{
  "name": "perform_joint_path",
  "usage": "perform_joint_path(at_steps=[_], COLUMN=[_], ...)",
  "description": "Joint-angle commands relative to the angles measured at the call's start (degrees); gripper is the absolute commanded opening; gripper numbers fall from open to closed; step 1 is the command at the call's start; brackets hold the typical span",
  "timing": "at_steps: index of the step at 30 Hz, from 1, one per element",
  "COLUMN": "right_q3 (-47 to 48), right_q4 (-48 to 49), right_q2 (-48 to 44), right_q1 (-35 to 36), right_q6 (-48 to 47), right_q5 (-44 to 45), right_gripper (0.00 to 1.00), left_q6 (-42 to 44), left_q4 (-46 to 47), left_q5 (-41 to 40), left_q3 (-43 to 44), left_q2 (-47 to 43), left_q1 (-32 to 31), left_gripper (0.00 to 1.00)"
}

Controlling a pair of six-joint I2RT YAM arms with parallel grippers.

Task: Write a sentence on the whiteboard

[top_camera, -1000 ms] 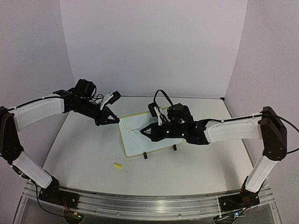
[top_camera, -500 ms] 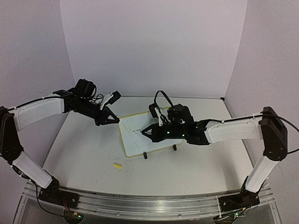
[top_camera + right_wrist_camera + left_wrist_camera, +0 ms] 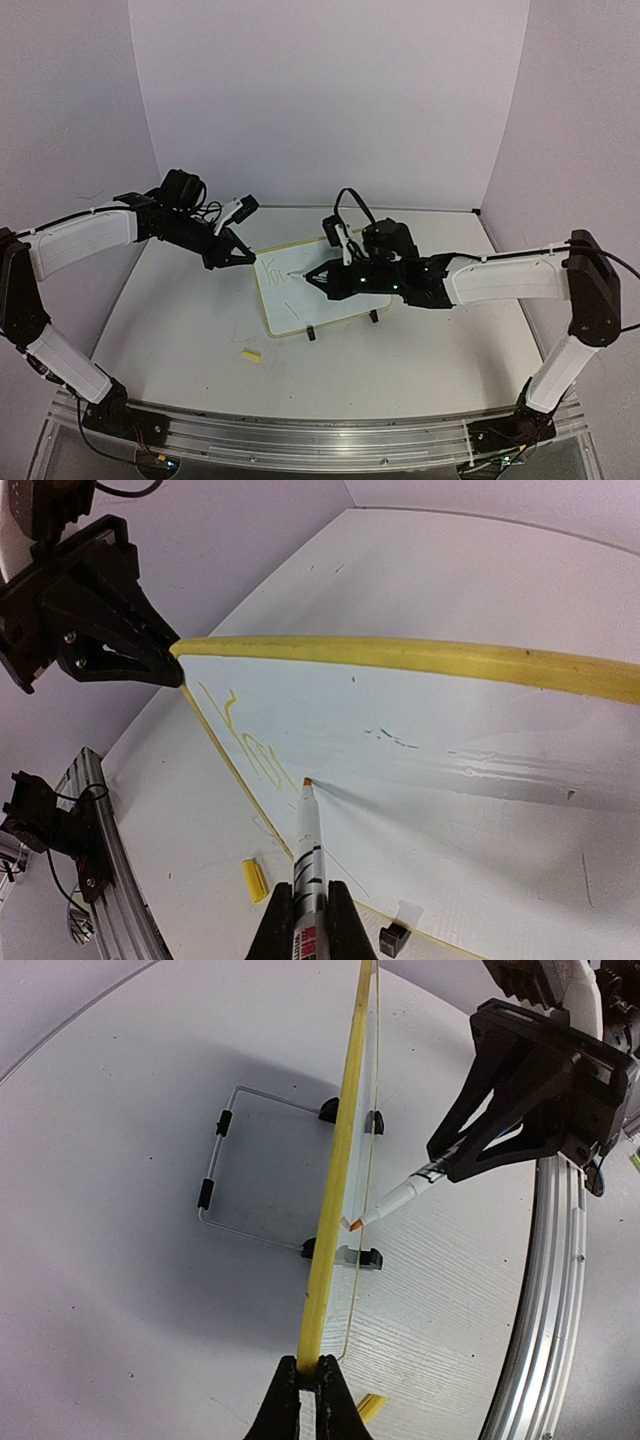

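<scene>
The whiteboard (image 3: 300, 285) stands tilted on two black clip feet at mid-table. My left gripper (image 3: 243, 256) is shut on its yellow rim (image 3: 335, 1190) at the top-left corner. My right gripper (image 3: 330, 280) is shut on a white marker (image 3: 305, 850), whose orange tip touches the board face (image 3: 430, 780). Faint yellow writing (image 3: 245, 745), roughly "You", sits at the board's upper left, just left of the tip. In the left wrist view the marker (image 3: 400, 1195) meets the board edge-on.
A yellow marker cap (image 3: 251, 353) lies on the table in front of the board, also seen in the right wrist view (image 3: 255, 879). A wire stand (image 3: 225, 1175) props the board from behind. The metal rail (image 3: 300, 435) runs along the near edge.
My right gripper has carried the marker tip a little up and right across the board, and more yellow strokes show at the upper left. The left arm has not moved.
</scene>
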Motion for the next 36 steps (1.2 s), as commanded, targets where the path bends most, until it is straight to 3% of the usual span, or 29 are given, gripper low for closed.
perform_joint_path(at_steps=[1, 36], right_q3=[2.2, -2.1], right_q4=[1.2, 2.9], right_q2=[-2.5, 1.5], right_q1=[-0.8, -0.7], right_q6=[-0.8, 1.4], right_q5=[2.6, 1.7], right_gripper=[0.0, 0.0], left_q6=[1.7, 1.7], left_q4=[0.0, 0.0], left_q5=[-1.2, -1.1], left_q3=[-0.1, -0.1], left_q2=[-1.7, -1.4], left_q1=[-0.1, -0.1], left_gripper=[0.0, 0.0])
